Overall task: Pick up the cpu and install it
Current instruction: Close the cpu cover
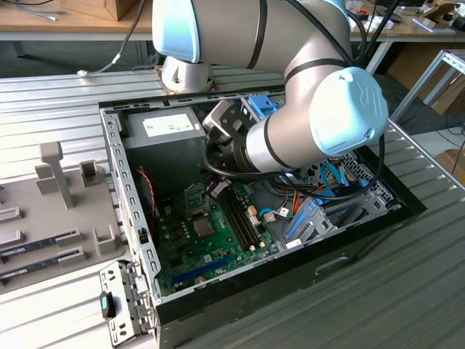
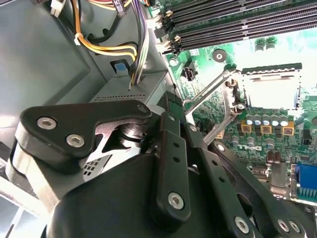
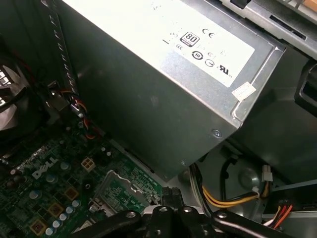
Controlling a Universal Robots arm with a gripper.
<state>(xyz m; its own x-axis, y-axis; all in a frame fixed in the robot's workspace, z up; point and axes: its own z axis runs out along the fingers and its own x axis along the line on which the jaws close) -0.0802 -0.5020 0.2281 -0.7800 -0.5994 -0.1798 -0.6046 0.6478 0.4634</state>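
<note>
Cpu (image 1: 203, 227), as far as you can make out in the exterior view, lies flat and lid-up in its socket on the green board (image 1: 182, 251). It is square, so no axis is longer, and its edges run in line with the memory slots (image 1: 240, 218). Your gripper (image 2: 172, 104) hangs above the board near the socket (image 2: 271, 89), apart from the chip, and it is closed.

We see a robotics lab or workshop: an opened computer case (image 1: 218, 218) on a ribbed metal workbench (image 1: 407, 291), wooden desks (image 1: 65, 18) and cables behind.
</note>
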